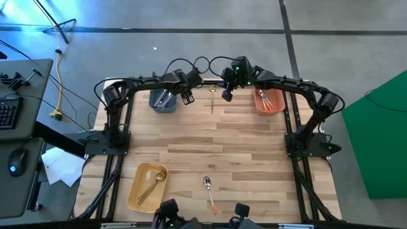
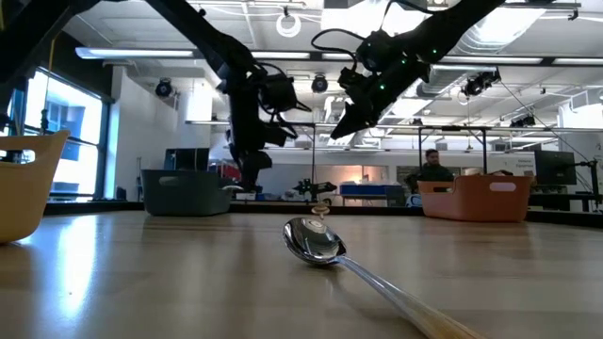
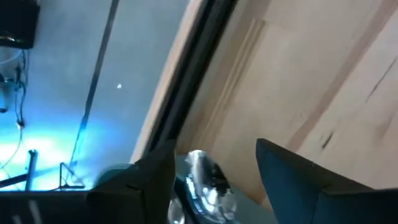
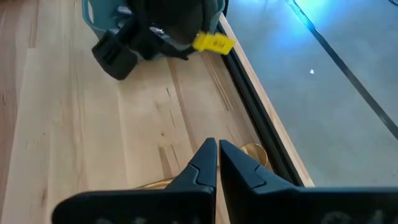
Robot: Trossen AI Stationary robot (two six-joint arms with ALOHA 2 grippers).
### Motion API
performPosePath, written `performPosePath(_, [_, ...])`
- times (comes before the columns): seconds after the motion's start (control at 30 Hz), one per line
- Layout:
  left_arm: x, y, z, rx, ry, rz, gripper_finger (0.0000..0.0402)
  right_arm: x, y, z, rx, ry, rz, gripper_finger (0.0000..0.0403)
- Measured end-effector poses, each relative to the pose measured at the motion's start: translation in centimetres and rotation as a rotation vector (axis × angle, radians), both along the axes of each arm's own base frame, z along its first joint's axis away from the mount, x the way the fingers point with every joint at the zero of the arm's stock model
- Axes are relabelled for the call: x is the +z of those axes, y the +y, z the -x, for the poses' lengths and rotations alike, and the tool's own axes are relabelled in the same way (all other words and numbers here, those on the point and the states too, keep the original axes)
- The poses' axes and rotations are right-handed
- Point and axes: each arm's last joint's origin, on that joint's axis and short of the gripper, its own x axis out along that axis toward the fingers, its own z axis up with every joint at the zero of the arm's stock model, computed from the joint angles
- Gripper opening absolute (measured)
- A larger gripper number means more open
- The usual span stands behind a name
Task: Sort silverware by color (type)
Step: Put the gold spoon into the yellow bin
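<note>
Hovering with fingers pressed together, the right end effector [image 4: 217, 163] sits directly above a gold spoon [image 4: 254, 154].

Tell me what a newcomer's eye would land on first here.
Probably the orange-handled spoon lying alone near the table's front edge, huge in the low view. Next, both arms meeting at the far edge: the left gripper open beside the grey bin, the right gripper shut above a gold spoon. A yellow bin holds gold pieces front-left; an orange bin sits far right.

Bright ceiling lights, blue floor glare, blurred left wrist view, sharp spoon [image 2: 313, 239]
</note>
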Motion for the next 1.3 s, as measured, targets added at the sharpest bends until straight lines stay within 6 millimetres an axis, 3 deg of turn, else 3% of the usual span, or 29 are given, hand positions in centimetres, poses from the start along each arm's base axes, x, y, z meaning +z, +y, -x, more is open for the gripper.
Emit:
performPosePath(0.2, [-1.6, 0.2, -0.2, 0.021, 0.069, -0.026, 0.0201, 0.0, 0.0, 0.0, 0.002, 0.001, 0.002, 0.0002])
performPosePath(0.43, [-1.7, 0.3, -0.2, 0.053, 0.074, -0.053, 0.0169, 0.0, 0.0, 0.0, 0.002, 0.001, 0.002, 0.0002])
performPosePath(0.87, [-1.7, 0.2, 0.4, 0.073, 0.122, -0.045, 0.0008, 0.0, 0.0, 0.0, 0.002, 0.002, 0.002, 0.0002])
performPosePath(1.07, [-0.7, -0.1, 0.7, 0.087, 0.116, -0.055, 0.0004, 0.0, 0.0, 0.0, 0.002, 0.002, 0.002, 0.0002])
performPosePath(1.3, [1.1, -0.1, 3.0, 0.192, 0.139, 0.006, 0.0001, -0.1, 0.1, 0.1, 0.002, 0.011, -0.005, 0.0002])
